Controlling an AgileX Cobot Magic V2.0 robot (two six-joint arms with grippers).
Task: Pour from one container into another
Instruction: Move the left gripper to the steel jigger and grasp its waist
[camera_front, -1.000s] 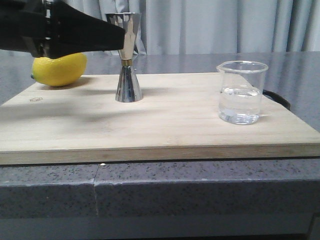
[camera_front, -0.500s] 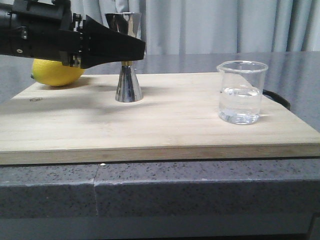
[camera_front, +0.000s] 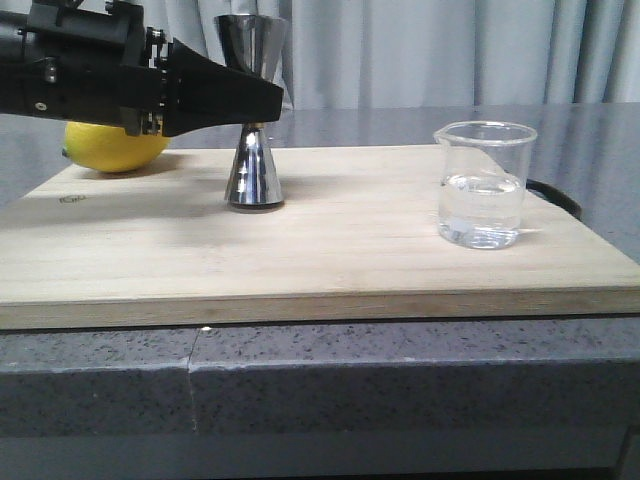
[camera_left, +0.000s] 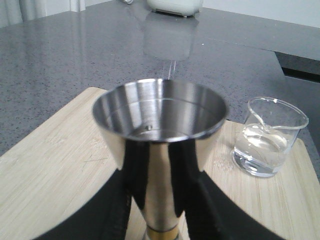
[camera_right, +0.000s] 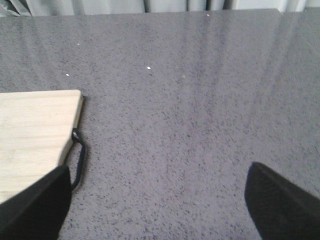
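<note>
Steel jigger (camera_front: 250, 110), pinched at its waist by our left gripper (camera_left: 152, 200) just above the cutting board (camera_front: 330, 250), could slip and tip; our right gripper (camera_right: 155, 200) gapes wide, well apart from the beaker (camera_front: 482, 185).

- No text, number or brand can be read on anything in these views.
- A small engraved mark sits near the left corner of the wooden cutting board (camera_front: 330, 250), too faint to make out.
- The steel jigger (camera_front: 252, 115), the glass beaker (camera_front: 482, 185) and the lemon (camera_front: 115, 145) show no readable markings.
</note>
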